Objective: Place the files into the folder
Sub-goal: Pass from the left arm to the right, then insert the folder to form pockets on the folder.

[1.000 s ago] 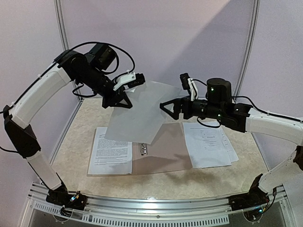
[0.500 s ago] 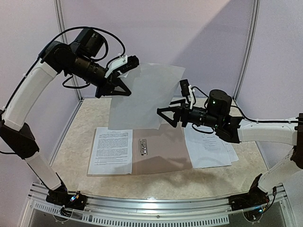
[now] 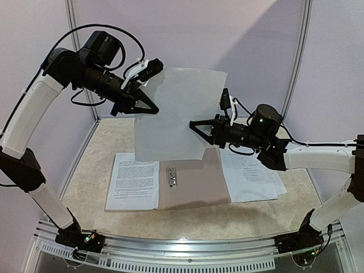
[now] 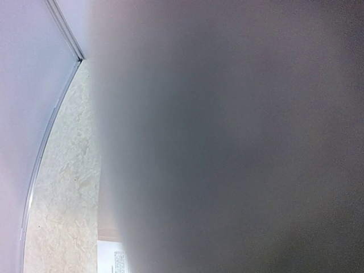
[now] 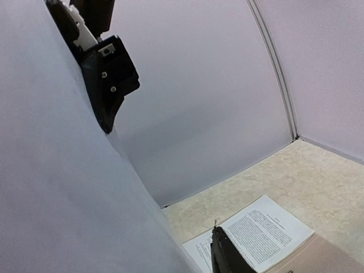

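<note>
A blank-backed white sheet (image 3: 176, 114), one of the files, hangs upright in the air above the table. My left gripper (image 3: 147, 105) is shut on its left edge; in the left wrist view the sheet (image 4: 227, 136) fills the picture and hides the fingers. My right gripper (image 3: 199, 129) sits over the sheet's right edge. One dark finger (image 5: 224, 256) shows beside the sheet (image 5: 57, 187); the other is hidden behind it. The brown folder (image 3: 199, 182) lies open below, with a metal clip (image 3: 172, 176) at its fold and a printed sheet (image 3: 133, 182) on its left flap.
A stack of printed sheets (image 3: 250, 173) lies on the table to the right of the folder, under my right forearm. Lilac walls close in the back and both sides. The left gripper's black body (image 5: 105, 74) appears in the right wrist view.
The left arm has raised the sheet higher and more upright. The right gripper has moved left onto the sheet's right edge, and its jaws have narrowed.
</note>
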Robot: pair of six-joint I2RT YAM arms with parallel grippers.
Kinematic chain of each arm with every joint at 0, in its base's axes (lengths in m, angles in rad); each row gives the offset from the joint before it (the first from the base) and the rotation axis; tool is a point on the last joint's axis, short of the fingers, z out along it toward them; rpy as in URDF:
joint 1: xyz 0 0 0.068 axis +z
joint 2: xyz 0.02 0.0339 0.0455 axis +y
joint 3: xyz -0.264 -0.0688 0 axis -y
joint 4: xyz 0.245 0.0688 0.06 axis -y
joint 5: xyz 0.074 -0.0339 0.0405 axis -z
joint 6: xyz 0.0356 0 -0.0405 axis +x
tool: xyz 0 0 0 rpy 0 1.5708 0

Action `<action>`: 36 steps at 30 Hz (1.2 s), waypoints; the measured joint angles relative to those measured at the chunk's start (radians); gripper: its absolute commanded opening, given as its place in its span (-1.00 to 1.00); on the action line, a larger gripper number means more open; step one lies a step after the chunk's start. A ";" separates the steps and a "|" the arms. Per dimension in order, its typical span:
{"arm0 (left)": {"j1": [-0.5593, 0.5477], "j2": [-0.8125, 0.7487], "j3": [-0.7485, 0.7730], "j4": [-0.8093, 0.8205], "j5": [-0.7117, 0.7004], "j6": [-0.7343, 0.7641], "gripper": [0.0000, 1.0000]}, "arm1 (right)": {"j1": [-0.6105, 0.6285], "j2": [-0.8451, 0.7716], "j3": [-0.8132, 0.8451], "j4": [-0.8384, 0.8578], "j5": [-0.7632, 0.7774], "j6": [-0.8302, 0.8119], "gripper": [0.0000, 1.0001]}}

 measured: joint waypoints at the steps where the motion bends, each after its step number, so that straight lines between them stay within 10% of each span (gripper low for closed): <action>1: 0.002 0.000 -0.001 0.000 0.004 -0.005 -1.00 | 0.000 0.004 0.008 0.003 -0.013 0.010 -0.86; 2: 0.005 0.000 -0.003 0.000 0.006 -0.011 -0.92 | 0.000 0.008 0.016 0.004 -0.025 0.015 -0.99; 5: 0.012 -0.001 -0.024 0.002 0.000 -0.040 0.43 | 0.000 0.016 0.037 -0.016 -0.046 0.033 -1.00; 8: 0.031 -0.003 -0.066 0.001 -0.055 -0.089 0.96 | 0.000 0.023 0.079 -0.106 -0.034 0.040 -1.00; 21: 0.414 -0.100 -0.513 0.031 -0.308 -0.231 0.95 | -0.005 0.336 0.365 -0.402 0.013 0.146 -1.00; 36: 0.485 -0.203 -1.236 0.279 -0.683 -0.055 0.48 | -0.028 0.667 0.527 -0.570 0.023 0.291 -1.00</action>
